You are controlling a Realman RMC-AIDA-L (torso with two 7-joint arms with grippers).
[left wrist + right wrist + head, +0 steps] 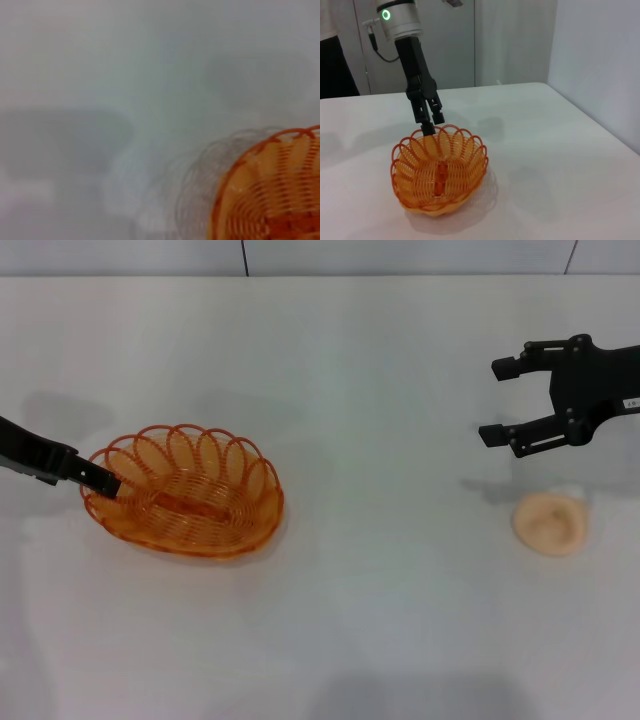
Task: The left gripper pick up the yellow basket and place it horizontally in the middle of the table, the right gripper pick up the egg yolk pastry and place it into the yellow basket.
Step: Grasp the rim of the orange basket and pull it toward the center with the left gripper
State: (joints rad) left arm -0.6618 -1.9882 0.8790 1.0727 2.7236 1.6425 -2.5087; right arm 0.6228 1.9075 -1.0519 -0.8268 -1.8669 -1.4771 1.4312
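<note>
The yellow basket (185,490) sits left of centre on the white table (380,630). My left gripper (104,480) reaches in from the left and is open at the basket's left rim; the right wrist view shows its fingers (427,117) at the looped rim of the basket (440,175). The left wrist view shows part of the basket (275,195). The egg yolk pastry (550,523) lies on the table at the right. My right gripper (492,400) is open and empty, hovering just behind the pastry.
The table's far edge meets a grey wall (300,255). In the right wrist view a table edge (600,125) runs along one side, next to a white wall.
</note>
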